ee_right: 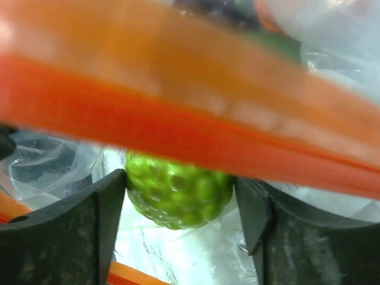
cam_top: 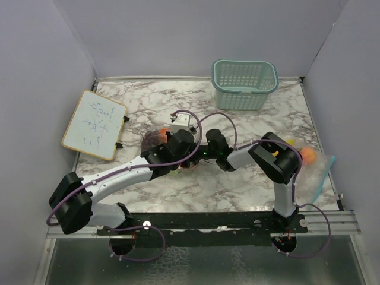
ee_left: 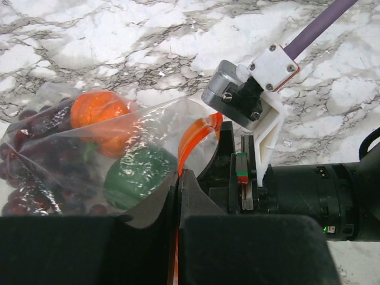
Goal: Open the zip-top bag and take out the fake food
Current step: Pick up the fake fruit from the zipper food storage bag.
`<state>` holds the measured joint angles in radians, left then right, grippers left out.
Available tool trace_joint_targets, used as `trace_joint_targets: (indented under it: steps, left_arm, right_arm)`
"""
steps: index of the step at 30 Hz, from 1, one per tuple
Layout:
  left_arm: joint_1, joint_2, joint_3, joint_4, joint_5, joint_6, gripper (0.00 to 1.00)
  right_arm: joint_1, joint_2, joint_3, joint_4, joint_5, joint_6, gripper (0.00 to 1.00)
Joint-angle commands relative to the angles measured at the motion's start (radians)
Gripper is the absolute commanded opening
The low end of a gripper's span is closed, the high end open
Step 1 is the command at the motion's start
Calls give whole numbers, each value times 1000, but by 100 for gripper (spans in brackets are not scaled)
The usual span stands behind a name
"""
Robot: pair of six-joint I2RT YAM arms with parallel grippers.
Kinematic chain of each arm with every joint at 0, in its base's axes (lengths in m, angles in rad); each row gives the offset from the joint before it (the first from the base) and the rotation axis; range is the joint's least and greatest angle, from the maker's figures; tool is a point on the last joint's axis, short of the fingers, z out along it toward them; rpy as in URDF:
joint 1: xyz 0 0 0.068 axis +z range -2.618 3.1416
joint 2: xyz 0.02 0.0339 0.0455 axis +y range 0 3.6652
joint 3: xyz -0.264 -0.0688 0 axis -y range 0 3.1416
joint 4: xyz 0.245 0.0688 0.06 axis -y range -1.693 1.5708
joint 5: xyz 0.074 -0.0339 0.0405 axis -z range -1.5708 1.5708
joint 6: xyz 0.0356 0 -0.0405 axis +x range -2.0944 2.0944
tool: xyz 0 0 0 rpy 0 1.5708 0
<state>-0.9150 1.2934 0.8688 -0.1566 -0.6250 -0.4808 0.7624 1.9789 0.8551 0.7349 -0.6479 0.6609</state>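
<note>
The clear zip-top bag [ee_left: 59, 148] lies on the marble table, its orange zip rim [ee_left: 193, 136] gaping. My left gripper [ee_left: 180, 175] is shut on that rim. An orange [ee_left: 98, 113], a dark green piece [ee_left: 139, 175] and purple grapes [ee_left: 24, 178] show through the plastic. My right gripper [ee_right: 181, 178] reaches into the bag's mouth, and a bunch of green grapes fills the gap between its fingers [ee_right: 101, 219]. From above, both grippers meet mid-table, the left gripper [cam_top: 178, 142] over the bag and the right gripper [cam_top: 193, 155] beside it.
A teal mesh basket [cam_top: 244, 83] stands at the back right. A small whiteboard [cam_top: 95, 123] lies at the left. By the right arm's elbow lie an orange fruit [cam_top: 309, 155], a yellow piece [cam_top: 291, 142] and a clear blue-edged bag [cam_top: 323, 172].
</note>
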Motion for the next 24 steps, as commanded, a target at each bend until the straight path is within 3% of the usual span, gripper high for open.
trace_joint_targets:
  steps: [1,8,16,19,24]
  left_arm:
    - [-27,-38,9,145,111,-46,0]
    - [-14,-70,-15,133,99,-44,0]
    - [8,-81,-29,123,94,-36,0]
    - [19,-74,-36,122,96,-38,0]
    - [37,-67,-41,134,108,-38,0]
  right_arm:
    - [58,8,-61,227,-22,41,65]
    - [57,-61,-110,230,15,25,50]
    - [15,-205,-178,127,120,-9,44]
    - [-5,-276,-200,53,165,-29,44]
    - [-14,-380,-174,-223,331,-117,45]
